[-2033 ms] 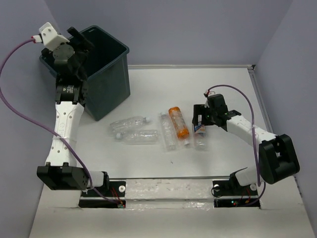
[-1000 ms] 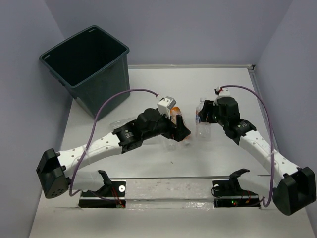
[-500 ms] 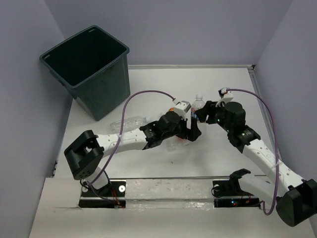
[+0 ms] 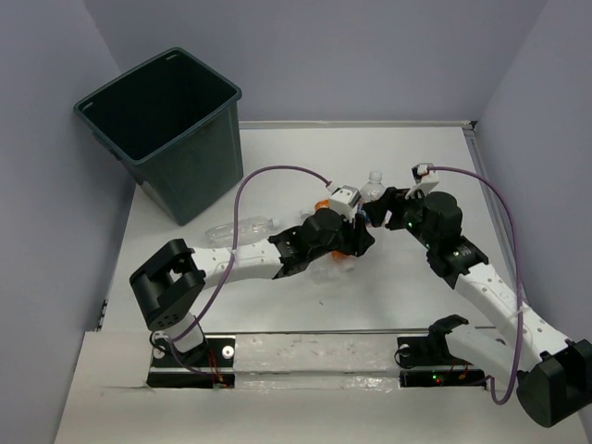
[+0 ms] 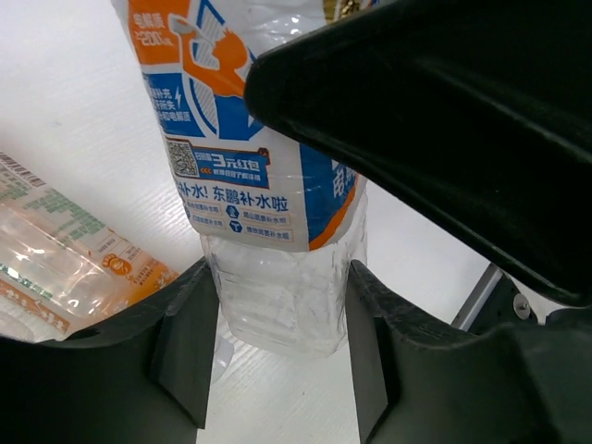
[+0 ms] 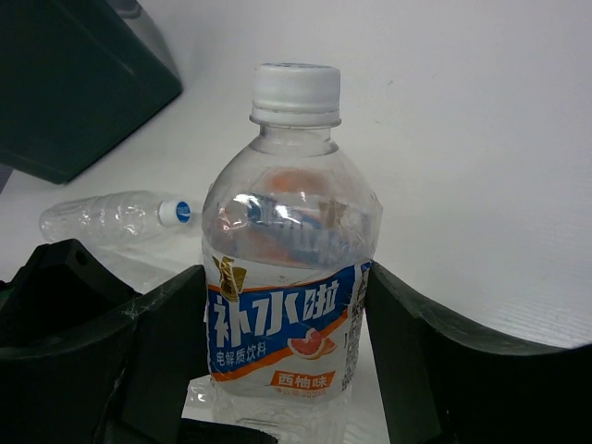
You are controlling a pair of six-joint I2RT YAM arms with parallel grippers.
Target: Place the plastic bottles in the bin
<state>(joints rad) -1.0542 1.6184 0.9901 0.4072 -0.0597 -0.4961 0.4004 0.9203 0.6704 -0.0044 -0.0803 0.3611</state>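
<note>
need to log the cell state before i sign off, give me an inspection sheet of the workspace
surface: white table, no spills seen
job's things: labelled bottle upright between both grippers; clear bottle and orange bottle lying on the table; bin upright at far left, inside too dark to judge
clutter: nothing seen
grippers: right gripper shut on the labelled bottle; left gripper shut on its lower part
cables: purple cables loop free above each arm
surroundings: plain lilac walls
</note>
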